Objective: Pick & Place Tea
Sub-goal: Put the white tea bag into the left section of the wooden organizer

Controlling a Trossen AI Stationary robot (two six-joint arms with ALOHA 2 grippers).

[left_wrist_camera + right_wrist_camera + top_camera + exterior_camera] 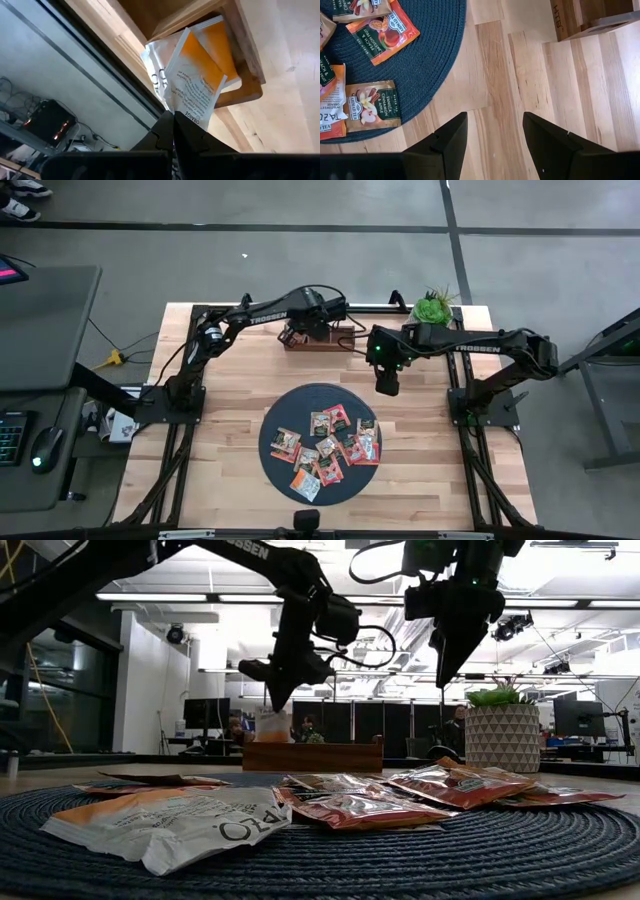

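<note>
1. An orange-and-white sachet point(196, 85) is clamped by the left gripper point(173, 131) over the wooden box point(318, 340).
2. Remaining sachets point(327, 445) are spread on the dark mat point(300, 405) near the right gripper point(495, 137), whose fingers are held apart above the light wood table point(570, 95).

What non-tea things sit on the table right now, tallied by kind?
Dark round mat: 1
Wooden box: 1
Potted plant: 1
Total: 3

Bare table point(420, 470) — sachets point(328, 445) crowding mat point(275, 420)
</note>
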